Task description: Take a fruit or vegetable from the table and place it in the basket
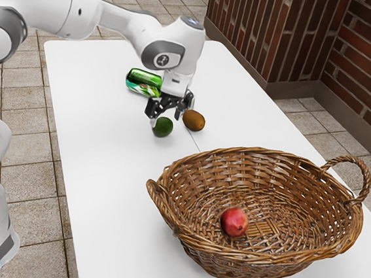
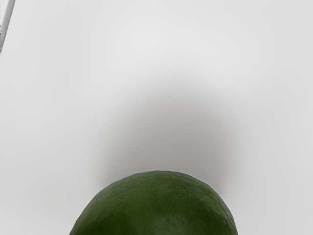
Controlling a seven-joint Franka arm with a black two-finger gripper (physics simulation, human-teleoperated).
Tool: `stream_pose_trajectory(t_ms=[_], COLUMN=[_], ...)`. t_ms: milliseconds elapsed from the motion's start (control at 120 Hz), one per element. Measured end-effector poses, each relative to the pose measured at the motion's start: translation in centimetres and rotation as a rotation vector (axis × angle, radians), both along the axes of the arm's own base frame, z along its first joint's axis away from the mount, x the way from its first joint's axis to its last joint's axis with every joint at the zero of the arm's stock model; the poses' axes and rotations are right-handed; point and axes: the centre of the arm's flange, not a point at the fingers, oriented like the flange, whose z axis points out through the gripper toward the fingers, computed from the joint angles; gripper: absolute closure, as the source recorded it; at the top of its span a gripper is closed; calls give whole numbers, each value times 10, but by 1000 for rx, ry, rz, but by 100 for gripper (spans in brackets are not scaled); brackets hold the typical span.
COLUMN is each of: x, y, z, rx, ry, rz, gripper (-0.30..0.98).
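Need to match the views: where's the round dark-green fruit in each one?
Exterior view: the round dark-green fruit is above and a little left of the picture's centre, at the black two-finger gripper, beside the brown oval fruit.
Wrist view: the green fruit is at the lower edge, near the middle, cut off by that edge.
Shared landmark: the smooth white tabletop around it.
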Motion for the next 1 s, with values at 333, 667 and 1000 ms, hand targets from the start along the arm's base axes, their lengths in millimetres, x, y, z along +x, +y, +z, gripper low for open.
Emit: stream_pose_trajectory(t_ms=[333,667,1000], x=[0,5,12], y=[16,17,6], z=[-9,-26,-36], rx=[6,11,13], ry=[6,28,33], rz=[30,36,16], gripper=[0,0,0])
